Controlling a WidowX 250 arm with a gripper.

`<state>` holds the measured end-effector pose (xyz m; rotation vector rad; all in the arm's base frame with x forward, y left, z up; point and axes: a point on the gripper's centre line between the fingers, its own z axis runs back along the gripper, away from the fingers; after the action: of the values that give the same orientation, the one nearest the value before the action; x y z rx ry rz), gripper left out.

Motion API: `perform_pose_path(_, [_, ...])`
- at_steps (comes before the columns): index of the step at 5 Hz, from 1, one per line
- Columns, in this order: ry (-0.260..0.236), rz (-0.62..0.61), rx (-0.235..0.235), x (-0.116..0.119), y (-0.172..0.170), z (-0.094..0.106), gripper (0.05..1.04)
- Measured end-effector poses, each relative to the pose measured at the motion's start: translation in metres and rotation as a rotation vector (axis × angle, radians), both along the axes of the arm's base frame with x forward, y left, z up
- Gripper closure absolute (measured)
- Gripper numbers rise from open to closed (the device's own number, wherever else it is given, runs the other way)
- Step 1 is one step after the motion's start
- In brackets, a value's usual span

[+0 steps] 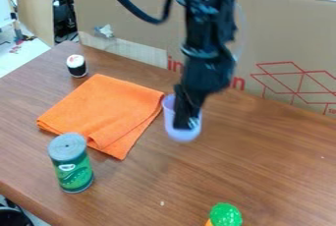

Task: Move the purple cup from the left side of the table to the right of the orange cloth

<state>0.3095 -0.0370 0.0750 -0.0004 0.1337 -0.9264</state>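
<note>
The black gripper [186, 120] hangs down over the middle of the table, its lower end at a pale lilac cup [182, 134]. It overlaps the cup's open side, and part of the cup is hidden behind it. Whether it grips the cup's wall cannot be made out. Just left of the cup lies an orange cloth [108, 111], spread flat with one corner folded over. A green can with a grey lid [72, 169] stands upright near the cloth's front corner.
Behind the cloth stands a small black and white container [76, 66]. A green and orange object [226, 215] is at the front edge of the view. A cardboard wall [282, 48] runs along the back of the brown table [263, 156].
</note>
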Motion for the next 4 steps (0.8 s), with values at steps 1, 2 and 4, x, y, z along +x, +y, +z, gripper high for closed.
perform_pose_path(1, [0.041, -0.037, 0.006, -0.009, -0.022, -0.021, 0.991])
perform_pose_path(2, [0.038, -0.026, 0.013, -0.013, -0.032, -0.029, 0.991])
perform_pose_path(4, [0.061, 0.058, -0.028, -0.028, -0.026, -0.037, 0.765])
